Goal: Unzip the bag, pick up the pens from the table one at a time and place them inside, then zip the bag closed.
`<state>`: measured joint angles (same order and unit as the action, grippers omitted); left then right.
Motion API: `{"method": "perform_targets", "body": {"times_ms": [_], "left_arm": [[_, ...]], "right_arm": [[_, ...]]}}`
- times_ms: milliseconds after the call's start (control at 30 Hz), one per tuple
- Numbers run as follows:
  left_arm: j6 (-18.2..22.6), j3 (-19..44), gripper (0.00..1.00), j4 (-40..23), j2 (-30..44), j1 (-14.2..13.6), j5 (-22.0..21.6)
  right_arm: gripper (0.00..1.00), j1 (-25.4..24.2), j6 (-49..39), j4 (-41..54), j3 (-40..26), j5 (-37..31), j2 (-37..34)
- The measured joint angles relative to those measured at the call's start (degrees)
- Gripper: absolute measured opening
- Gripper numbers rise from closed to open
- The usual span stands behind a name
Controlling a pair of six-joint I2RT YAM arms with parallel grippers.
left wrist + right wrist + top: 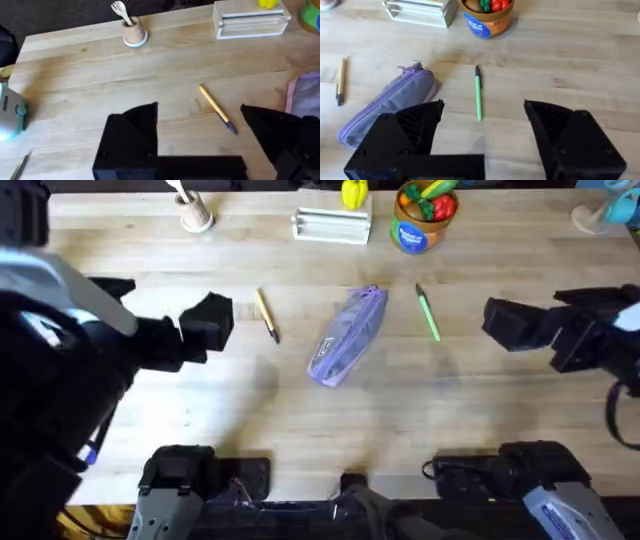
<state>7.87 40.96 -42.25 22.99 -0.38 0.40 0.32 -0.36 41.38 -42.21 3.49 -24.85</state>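
Overhead: toy-food tub (424, 218) beyond bag (348, 335), green pen (428, 314).

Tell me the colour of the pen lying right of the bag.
Light green pen with a dark tip, clearest in the right wrist view.

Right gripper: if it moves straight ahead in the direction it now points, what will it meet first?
Probably the green pen, lying between the right gripper's open fingers' line; depth unclear.

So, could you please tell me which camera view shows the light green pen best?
The right wrist view: the thin light green pen lies whole and close, dark tip included. Overhead, it is small beside the translucent purple zip pouch. The left wrist view looks at the yellow-tan pen.
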Motion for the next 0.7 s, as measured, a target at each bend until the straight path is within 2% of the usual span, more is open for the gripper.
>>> {"method": "perform_targets", "body": {"times_ms": [200,333,367,700], "left_arm": [[1.25,14.33,0.992,-7.21,13.84,0.00,1.15],[1.47,21.16,0.993,-12.01,20.96,0.00,3.11],[1.63,23.95,0.993,-14.99,24.96,-0.02,3.93],[1.63,24.08,0.996,-19.94,26.72,-0.24,9.06]], "right_arm": [[0.996,0.04,-0.48,13.64,-18.92,0.64,-17.20],[0.996,0.04,-0.74,18.69,-26.87,0.67,-25.72],[0.996,0.04,-0.99,19.04,-29.36,0.69,-30.16],[0.996,0.04,-3.63,18.67,-29.46,0.80,-31.13]]}}
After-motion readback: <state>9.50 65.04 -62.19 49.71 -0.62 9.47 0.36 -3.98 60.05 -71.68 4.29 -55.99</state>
